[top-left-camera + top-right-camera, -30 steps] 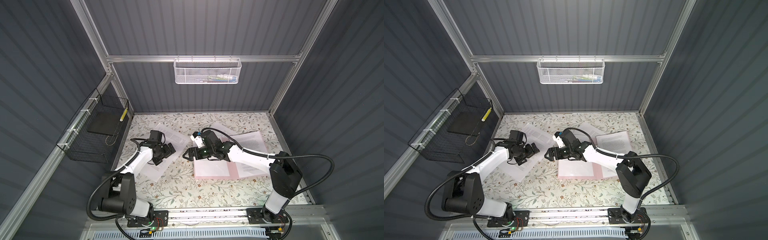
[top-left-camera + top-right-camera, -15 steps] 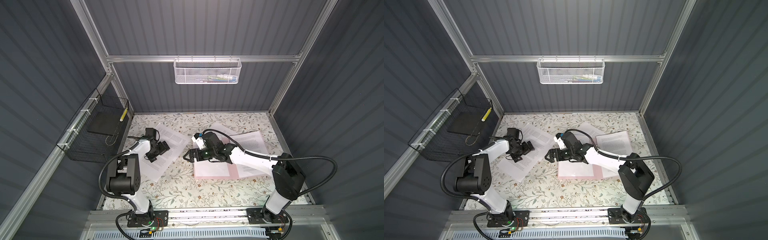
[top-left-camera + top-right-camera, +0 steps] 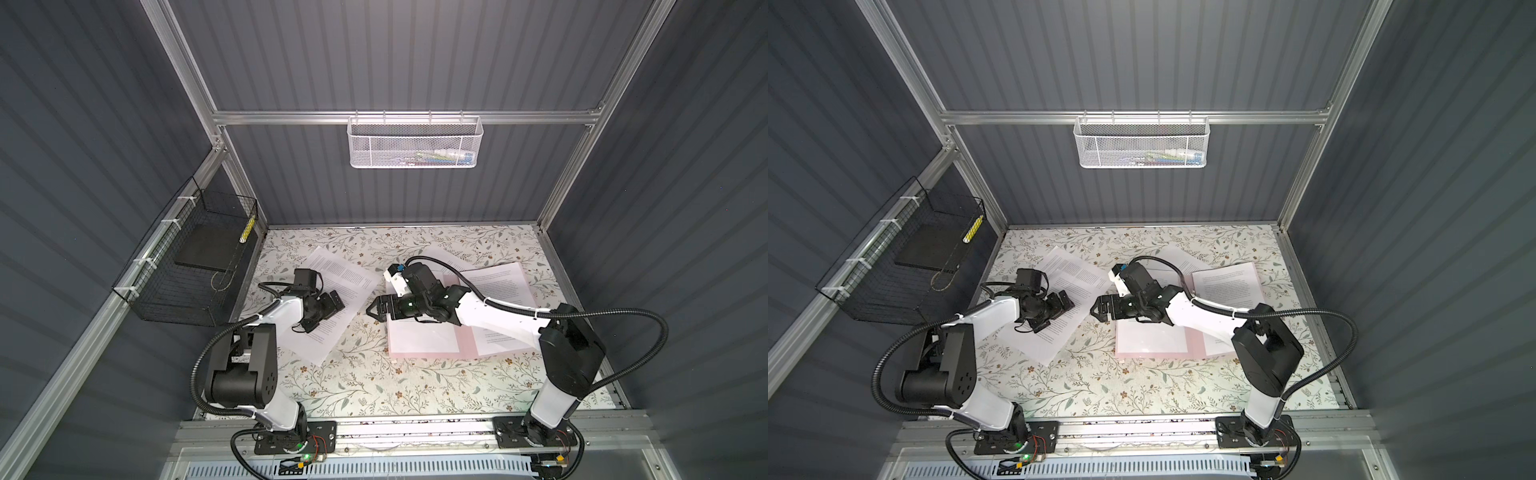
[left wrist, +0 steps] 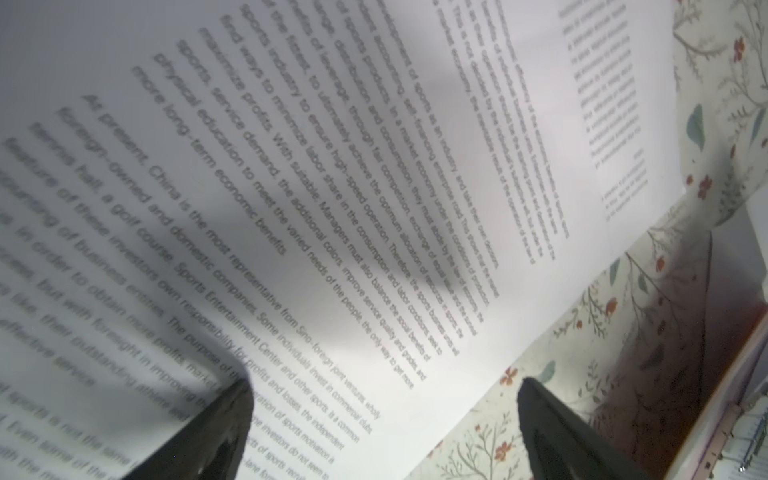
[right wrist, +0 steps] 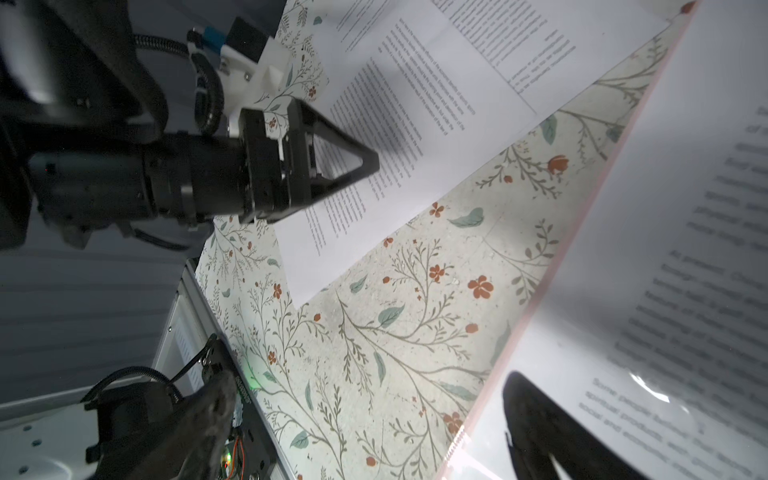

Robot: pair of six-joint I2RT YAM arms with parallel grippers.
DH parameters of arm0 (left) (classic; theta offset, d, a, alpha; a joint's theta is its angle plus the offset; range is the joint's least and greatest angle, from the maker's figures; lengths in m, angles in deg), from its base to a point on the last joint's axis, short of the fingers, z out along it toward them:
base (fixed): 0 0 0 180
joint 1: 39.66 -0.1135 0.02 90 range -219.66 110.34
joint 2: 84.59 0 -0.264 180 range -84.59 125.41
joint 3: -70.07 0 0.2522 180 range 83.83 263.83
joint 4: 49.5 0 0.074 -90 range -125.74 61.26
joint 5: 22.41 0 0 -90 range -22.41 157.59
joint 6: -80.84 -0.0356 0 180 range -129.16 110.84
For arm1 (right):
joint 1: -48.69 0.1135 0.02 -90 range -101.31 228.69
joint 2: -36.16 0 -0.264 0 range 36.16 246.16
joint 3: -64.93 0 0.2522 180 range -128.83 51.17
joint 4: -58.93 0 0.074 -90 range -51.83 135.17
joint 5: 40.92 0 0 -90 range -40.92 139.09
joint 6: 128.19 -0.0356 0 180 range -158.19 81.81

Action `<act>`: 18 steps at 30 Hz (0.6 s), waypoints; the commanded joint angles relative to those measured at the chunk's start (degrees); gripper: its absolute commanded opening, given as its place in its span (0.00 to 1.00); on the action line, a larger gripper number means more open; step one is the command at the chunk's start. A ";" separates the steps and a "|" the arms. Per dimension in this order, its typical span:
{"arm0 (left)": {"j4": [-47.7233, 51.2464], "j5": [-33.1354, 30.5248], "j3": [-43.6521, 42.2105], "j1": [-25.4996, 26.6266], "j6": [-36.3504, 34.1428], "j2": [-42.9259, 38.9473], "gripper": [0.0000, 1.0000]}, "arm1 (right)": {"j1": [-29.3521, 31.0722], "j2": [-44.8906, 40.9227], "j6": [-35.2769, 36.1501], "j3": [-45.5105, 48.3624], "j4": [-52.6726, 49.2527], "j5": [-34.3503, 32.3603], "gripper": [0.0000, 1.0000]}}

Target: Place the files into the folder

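Currently left fingers spread above files; right fingers hover over folder edge.

Left gripper, jaws spread, over loose files; right gripper, jaws spread, at pink folder edge.

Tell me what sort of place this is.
Probably an enclosed robot test cell: grey ribbed walls on an aluminium frame, a left arm and right arm bolted to a rail at the front of the floral table, a white mesh basket and black wire basket hung up.
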 commanded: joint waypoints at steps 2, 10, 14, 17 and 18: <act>4.13 4.37 -7.90 3.63 3.92 -0.27 1.00 | 0.07 3.33 -0.70 -4.09 -1.76 -2.63 0.99; 5.98 4.27 -14.64 5.28 6.02 -9.72 1.00 | 0.46 11.52 -0.64 -13.52 -6.22 -5.48 0.99; 6.72 5.10 -16.67 5.29 6.48 -11.79 1.00 | 1.52 15.52 -1.71 -18.18 -9.01 -8.20 0.99; 7.78 3.54 -17.58 5.28 6.73 -12.35 1.00 | 2.56 17.56 -3.52 -19.33 -9.17 -11.12 0.99; 7.92 3.15 -17.86 5.19 7.06 -12.41 1.00 | 2.78 18.32 -4.27 -19.92 -9.40 -11.45 0.99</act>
